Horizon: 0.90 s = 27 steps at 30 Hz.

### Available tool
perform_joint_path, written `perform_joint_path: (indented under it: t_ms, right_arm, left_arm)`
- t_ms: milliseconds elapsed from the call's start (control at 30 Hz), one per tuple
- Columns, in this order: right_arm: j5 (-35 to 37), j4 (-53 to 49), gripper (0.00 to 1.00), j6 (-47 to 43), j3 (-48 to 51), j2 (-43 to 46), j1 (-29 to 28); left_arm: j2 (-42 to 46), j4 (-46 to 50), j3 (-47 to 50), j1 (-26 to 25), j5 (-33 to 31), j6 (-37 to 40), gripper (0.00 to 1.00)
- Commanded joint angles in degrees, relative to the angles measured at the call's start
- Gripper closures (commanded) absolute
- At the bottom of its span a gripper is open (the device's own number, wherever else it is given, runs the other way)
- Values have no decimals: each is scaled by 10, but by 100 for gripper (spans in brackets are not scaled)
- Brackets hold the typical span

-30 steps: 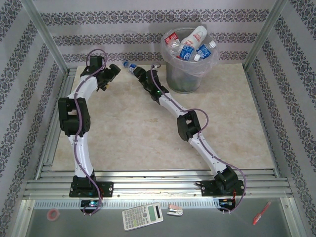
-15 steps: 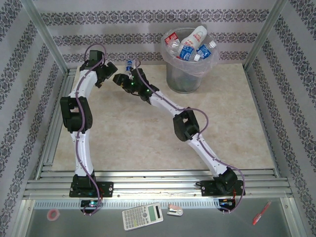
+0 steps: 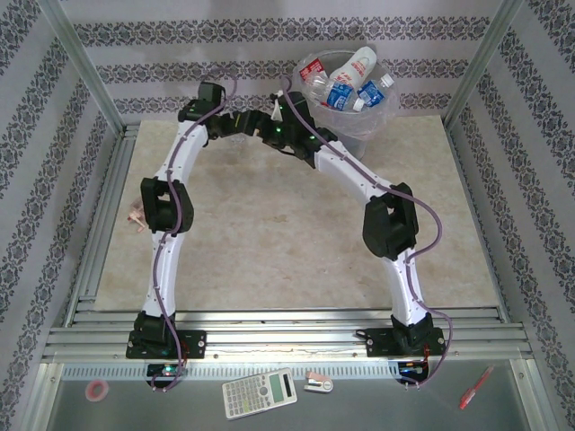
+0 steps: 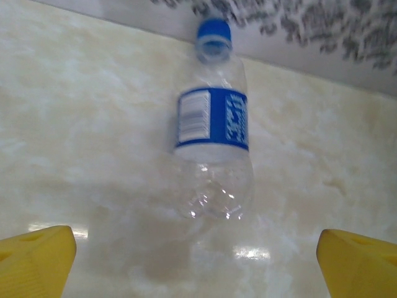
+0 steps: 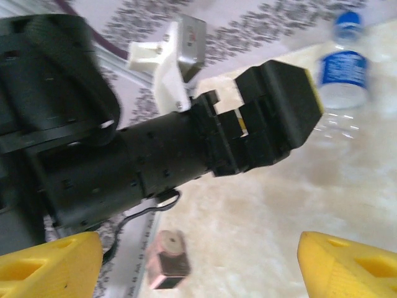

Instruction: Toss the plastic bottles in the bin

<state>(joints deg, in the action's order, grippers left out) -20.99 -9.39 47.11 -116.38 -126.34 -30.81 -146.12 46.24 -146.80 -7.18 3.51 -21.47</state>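
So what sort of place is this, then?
Probably a robot test booth, not a home: silver aluminium frame rails, purple patterned wallpaper panels as walls, and two white-and-black robot arms bolted to the beige tabletop's edge.

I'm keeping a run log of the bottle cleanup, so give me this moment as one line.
left fingers open, empty | right fingers open, empty | blue-label bottle lying on table, ungrasped | bin holds several bottles

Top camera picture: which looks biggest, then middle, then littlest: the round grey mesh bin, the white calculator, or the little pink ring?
1. The round dark grey mesh bin, by far.
2. The white calculator.
3. The small pink ring.
Calculator and ring share the front ledge, so that's fair.
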Motion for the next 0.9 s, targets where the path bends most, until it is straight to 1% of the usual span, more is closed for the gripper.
perform_joint_path:
  t_ms: [0, 100, 200, 300, 400, 567, 767, 867]
  right_arm:
    - [-25, -28, 17, -42, 38, 24, 5]
    - [-42, -25, 17, -55, 67, 44, 7]
    - [-58, -12, 16, -55, 106, 66, 11]
    - [-67, 1, 16, -52, 147, 90, 19]
    - [-78, 3, 16, -56, 173, 109, 28]
    - [-93, 4, 16, -65, 197, 130, 46]
    - [-116, 7, 15, -66, 205, 139, 59]
    - [-124, 12, 15, -67, 211, 141, 62]
  left_arm:
    - [-26, 43, -39, -10, -55, 67, 0]
    - [-41, 39, -56, -15, -80, 82, 0]
    - [-49, 20, -58, -21, -96, 106, 0]
    - [-67, 20, -72, -23, -105, 119, 0]
    - [-87, 17, -84, -23, -96, 121, 0]
    - [-105, -23, -85, -31, -76, 117, 0]
    - [-125, -54, -87, -36, -75, 93, 0]
    - [-140, -57, -100, -37, -87, 89, 0]
